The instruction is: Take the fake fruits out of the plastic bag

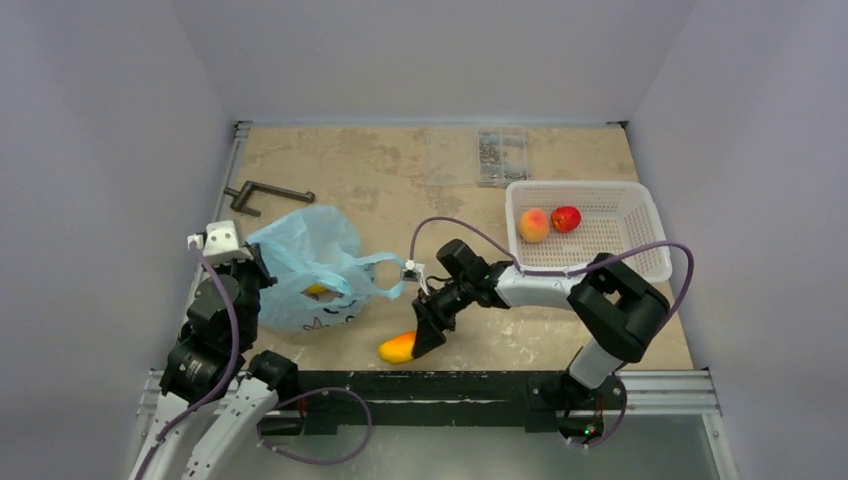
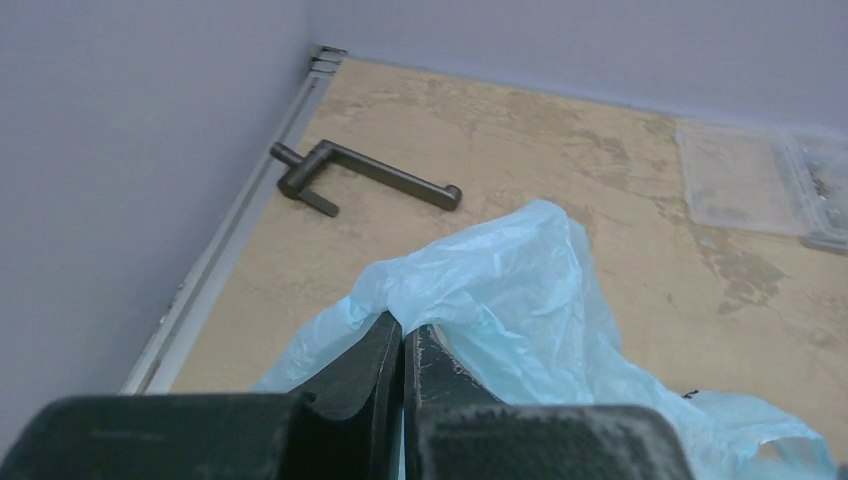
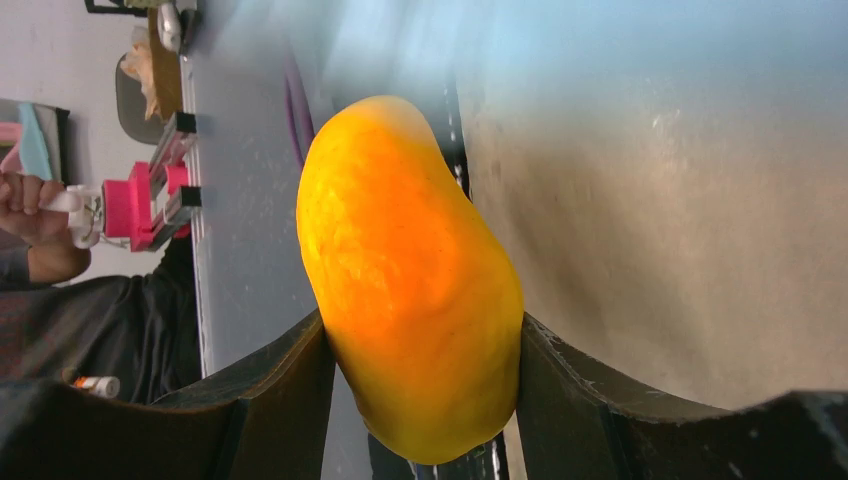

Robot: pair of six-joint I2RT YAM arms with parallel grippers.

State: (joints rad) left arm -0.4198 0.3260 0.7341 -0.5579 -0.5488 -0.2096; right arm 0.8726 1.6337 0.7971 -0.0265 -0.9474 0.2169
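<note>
Inside basket (image 1: pixel 622 243): fruits (image 1: pixel 533 225) | right end effector (image 1: pixel 428 330) clamps mango (image 3: pixel 410 270) | left end effector (image 2: pixel 403 335) pinches bag (image 2: pixel 500 290)

Right arm (image 1: pixel 520 285) bars gap between bag (image 1: pixel 300 250), basket (image 1: pixel 632 226).

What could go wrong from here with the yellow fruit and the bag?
The right tool grips the yellow fruit at one end, near the table front edge; it might slip and roll off. The left tool pinches the thin plastic bag with one fruit inside; the film may tear.
</note>
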